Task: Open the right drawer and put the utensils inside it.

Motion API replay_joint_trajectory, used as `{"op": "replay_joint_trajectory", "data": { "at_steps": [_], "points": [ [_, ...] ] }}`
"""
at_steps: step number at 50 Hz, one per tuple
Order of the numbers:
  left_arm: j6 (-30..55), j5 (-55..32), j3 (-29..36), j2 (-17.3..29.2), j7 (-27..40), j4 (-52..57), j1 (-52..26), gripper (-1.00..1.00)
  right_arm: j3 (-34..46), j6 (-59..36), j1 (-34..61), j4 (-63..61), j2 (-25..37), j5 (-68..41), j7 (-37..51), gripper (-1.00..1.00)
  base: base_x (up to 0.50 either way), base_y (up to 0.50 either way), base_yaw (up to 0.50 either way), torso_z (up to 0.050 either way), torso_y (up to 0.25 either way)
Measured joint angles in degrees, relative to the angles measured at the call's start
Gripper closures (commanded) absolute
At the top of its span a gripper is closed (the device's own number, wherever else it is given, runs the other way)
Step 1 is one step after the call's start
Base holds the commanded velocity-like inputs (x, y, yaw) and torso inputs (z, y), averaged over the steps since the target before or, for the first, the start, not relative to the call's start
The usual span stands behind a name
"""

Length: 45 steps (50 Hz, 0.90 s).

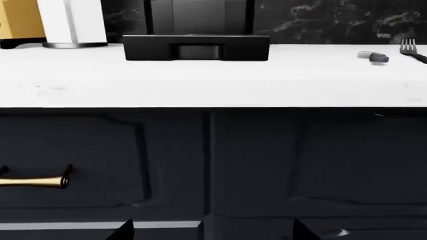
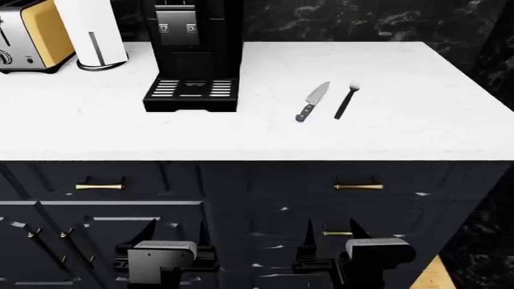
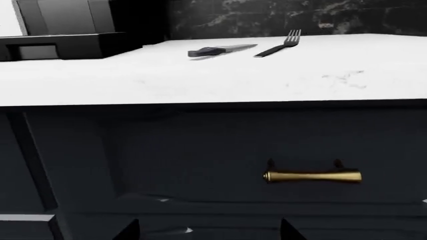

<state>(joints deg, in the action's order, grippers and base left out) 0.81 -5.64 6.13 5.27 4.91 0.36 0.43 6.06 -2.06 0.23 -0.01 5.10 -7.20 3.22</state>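
The right drawer is shut below the white counter, its brass handle facing me. On the counter above it lie the knife and the fork, side by side. My right gripper hangs open in front of the cabinet, below the drawer handle and apart from it. In the right wrist view the knife and fork lie far back on the counter. My left gripper is open too, low before the left cabinet. Nothing is between either gripper's fingers.
A black coffee machine, a paper towel roll and a toaster stand at the counter's back left. The left drawer has its own brass handle. Tall navy doors sit under the left drawer. A dark marble wall backs the counter.
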Motion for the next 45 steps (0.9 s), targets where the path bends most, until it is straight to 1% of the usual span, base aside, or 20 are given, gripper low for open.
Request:
{"op": "replay_joint_trajectory", "data": {
  "at_steps": [8,11,15,19,21,22,24,27,29,31,33,35,38,42,45],
  "points": [
    [1.2,-0.7,0.6,0.6,0.6,1.7,0.1,-1.00,0.5,-0.3,0.0,-0.3,0.5,-0.8,0.5,-1.00,0.00,-0.50,0.00,0.050,0.000],
    [3.9,-1.7,1.0,0.8,0.5,3.9,0.3,-1.00,0.1,-1.4,0.0,-1.0,0.9,-1.8,0.7,-1.00,0.00,0.00,0.00,0.000,0.000],
    [13.4,-3.9,0.9,2.2,1.4,11.8,-0.5,-1.00,-0.9,-5.9,-0.3,-4.6,1.1,-5.9,1.0,-1.00,0.00,0.00,0.00,0.000,0.000],
    [28.7,-8.0,-0.6,4.3,2.6,22.9,-4.8,-1.00,-3.0,-11.2,-0.8,-9.3,1.2,-12.7,1.0,-1.00,0.00,0.00,0.00,0.000,0.000],
    [38.3,-11.9,-2.5,5.0,3.2,28.0,-9.5,-1.00,-4.7,-14.5,-0.8,-10.8,1.2,-18.1,0.7,-1.00,0.00,0.00,0.00,0.000,0.000],
    [43.1,-14.8,-3.6,5.7,4.6,30.1,-12.2,-1.00,-5.7,-16.2,-0.7,-11.4,1.2,-21.1,0.6,-1.00,0.00,0.00,0.00,0.000,0.000],
    [51.3,-22.1,-4.9,7.8,9.3,31.1,-19.0,-1.00,-8.2,-19.9,-0.4,-11.8,1.0,-28.4,0.8,-1.00,0.00,0.00,0.00,0.000,0.000],
    [60.5,-35.7,-4.7,11.3,19.5,29.4,-30.6,-1.00,-11.6,-23.8,-0.5,-11.9,0.4,-38.0,0.5,-1.00,0.00,0.00,0.00,0.000,0.000],
    [65.4,-46.2,-3.6,13.1,25.1,27.0,-38.5,-1.00,-13.5,-25.5,-0.7,-11.9,-0.1,-43.0,0.2,-1.00,0.00,0.00,0.00,0.000,0.000],
    [69.4,-55.7,-1.8,14.2,29.0,23.5,-46.3,-1.00,-14.9,-26.9,-0.7,-11.5,-0.6,-47.3,0.2,-1.00,0.00,0.00,0.00,0.000,0.000],
    [72.8,-62.0,0.7,15.1,30.9,19.5,-53.6,-1.00,-16.2,-27.9,-0.7,-10.8,-1.2,-51.1,0.2,-1.00,0.00,0.00,0.00,0.000,0.000],
    [75.6,-65.8,3.8,15.9,30.9,15.3,-60.6,-1.00,-17.3,-28.4,-0.7,-10.1,-1.7,-54.4,0.1,-1.00,0.00,0.00,0.00,0.000,0.000],
    [78.4,-68.4,9.1,16.7,28.4,9.7,-70.0,-1.00,-18.6,-28.5,-0.6,-9.0,-2.3,-58.4,-0.1,-1.00,0.00,0.00,0.00,0.000,0.000],
    [80.5,-68.4,16.6,17.0,22.9,3.4,-81.0,-1.00,-19.7,-27.8,-0.5,-7.3,-2.8,-62.0,-0.6,-1.00,0.00,0.00,0.00,0.000,0.000],
    [80.7,-66.8,22.4,16.8,18.1,-1.2,-88.0,-1.00,-20.2,-27.1,-0.5,-6.3,-3.1,-64.1,-1.0,-1.00,0.00,0.00,0.00,0.000,0.000]
  ]
}}
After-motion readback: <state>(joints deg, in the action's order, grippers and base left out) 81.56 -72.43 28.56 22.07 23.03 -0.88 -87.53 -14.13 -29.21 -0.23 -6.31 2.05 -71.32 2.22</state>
